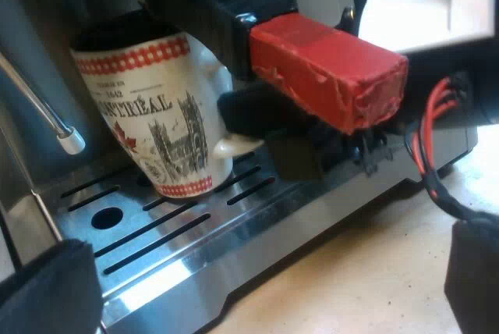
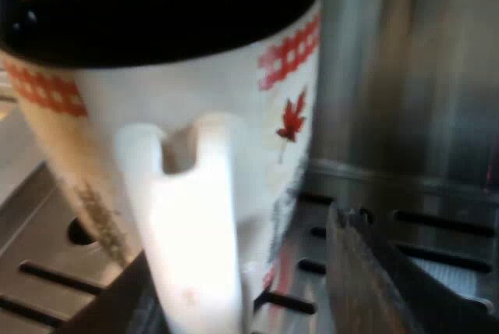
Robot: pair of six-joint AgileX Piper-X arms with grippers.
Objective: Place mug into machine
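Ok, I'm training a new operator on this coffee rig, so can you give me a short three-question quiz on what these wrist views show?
1. True or false: the mug rests on the machine's slotted drip tray.
2. What is the right gripper at? A) the mug's handle B) the steam wand C) the holder's red end
3. Fill in: the left gripper has its fingers ___ (open or shut).
Key: 1 true; 2 A; 3 open.
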